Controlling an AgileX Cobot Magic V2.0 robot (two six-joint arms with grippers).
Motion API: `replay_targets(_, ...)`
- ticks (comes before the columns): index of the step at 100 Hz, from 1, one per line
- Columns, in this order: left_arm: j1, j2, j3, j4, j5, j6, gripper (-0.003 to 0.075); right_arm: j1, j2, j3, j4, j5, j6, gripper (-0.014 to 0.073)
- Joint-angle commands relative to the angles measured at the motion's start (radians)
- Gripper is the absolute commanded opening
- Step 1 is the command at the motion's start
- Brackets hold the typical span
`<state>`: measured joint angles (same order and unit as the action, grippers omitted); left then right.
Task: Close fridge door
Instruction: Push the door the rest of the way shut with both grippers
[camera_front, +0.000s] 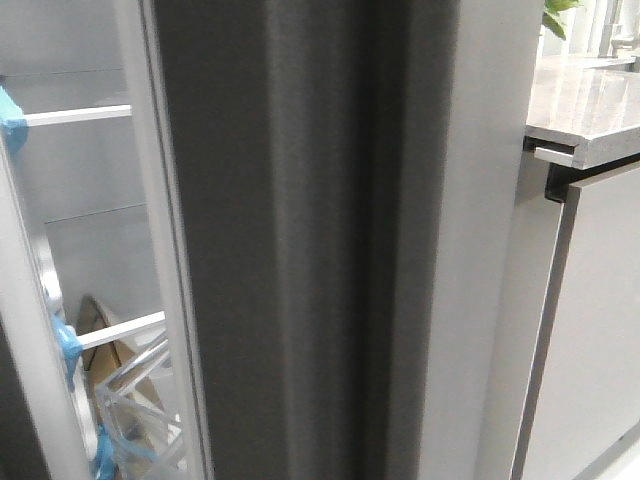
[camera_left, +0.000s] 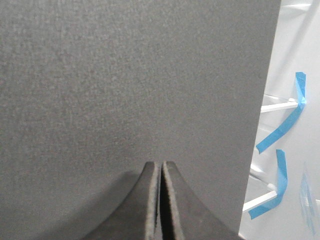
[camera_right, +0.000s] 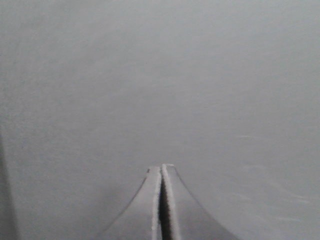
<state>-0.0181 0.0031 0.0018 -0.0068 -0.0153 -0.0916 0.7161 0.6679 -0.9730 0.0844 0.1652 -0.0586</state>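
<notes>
The fridge door (camera_front: 320, 250) stands open, edge-on to the front view, its thick dark-grey edge with a recessed groove filling the middle. Its white inner lining (camera_front: 165, 250) shows at the left. In the left wrist view the door's matte dark-grey face (camera_left: 130, 85) fills most of the frame, and my left gripper (camera_left: 161, 164) is shut and empty, its tips at or against that face. My right gripper (camera_right: 161, 167) is shut and empty, its tips close to a plain pale-grey surface (camera_right: 160, 75). Neither gripper shows in the front view.
The fridge's white interior with wire shelf rails and blue tape (camera_front: 70, 340) lies at the left in the front view, at the right in the left wrist view (camera_left: 285, 125). A clear bin (camera_front: 135, 410) sits low inside. A stone counter (camera_front: 590, 105) over pale cabinet doors (camera_front: 600, 330) stands at the right.
</notes>
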Motion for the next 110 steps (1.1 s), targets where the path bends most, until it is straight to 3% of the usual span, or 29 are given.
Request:
replay_targets(1, -0.005, 0.019, 0.028, -0.002, -0.077, -0.003, -0.0021, 0.028, 0.061, -0.057, -0.001, -0.07, 0.002, -0.0076)
replay_targets(55, -0.005, 0.019, 0.028, -0.002, -0.077, -0.003, -0.0021, 0.038, 0.313, -0.175, -0.001, -0.106, 0.002, -0.0076)
replay_targets(83, -0.005, 0.019, 0.028, -0.002, -0.077, -0.003, -0.0021, 0.034, 0.446, -0.193, -0.001, -0.285, 0.002, -0.0076)
replay_targets(110, -0.005, 0.019, 0.028, -0.002, -0.077, -0.003, -0.0021, 0.013, 0.56, -0.227, 0.01, -0.33, 0.002, -0.0076)
